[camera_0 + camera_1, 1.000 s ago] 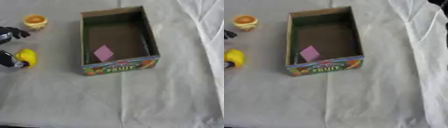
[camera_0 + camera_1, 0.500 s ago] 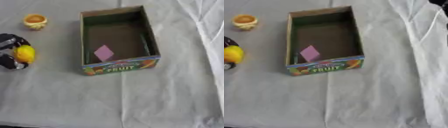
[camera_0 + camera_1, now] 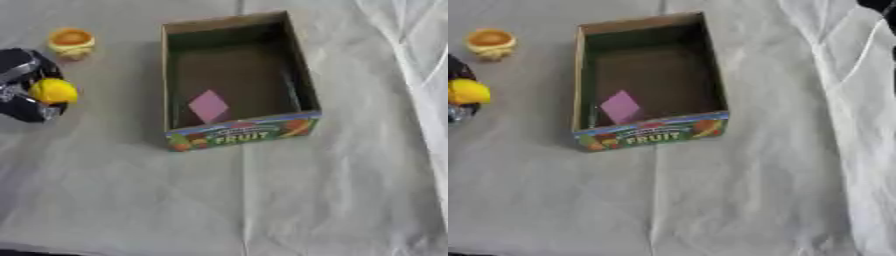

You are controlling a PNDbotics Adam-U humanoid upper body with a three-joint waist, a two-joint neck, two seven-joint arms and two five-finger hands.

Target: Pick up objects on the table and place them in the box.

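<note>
Left eye view: the robot's black left hand (image 3: 24, 92) sits at the left edge of the frame, its fingers and thumb curled round a small round yellow object (image 3: 53, 91), which rests in the grasp with its top face exposed. Hand and object are raised clear of the table. A bit of the right hand appears at the top right edge of the right eye view.

Just beyond the left hand, toward the far edge, a small orange-and-cream cup-shaped object (image 3: 71, 43) stands alone on the grey cloth-covered table (image 3: 262, 200), apart from the hand.

To the right of both lies an open rectangular cardboard box (image 3: 241, 132) with a dark interior and a printed front panel reading "FRUIT". A flat pink diamond-shaped piece (image 3: 208, 105) lies on the box floor, near the front left corner.

A crumpled white sheet (image 3: 850, 100) covers the right side of the table, well apart from the box.
</note>
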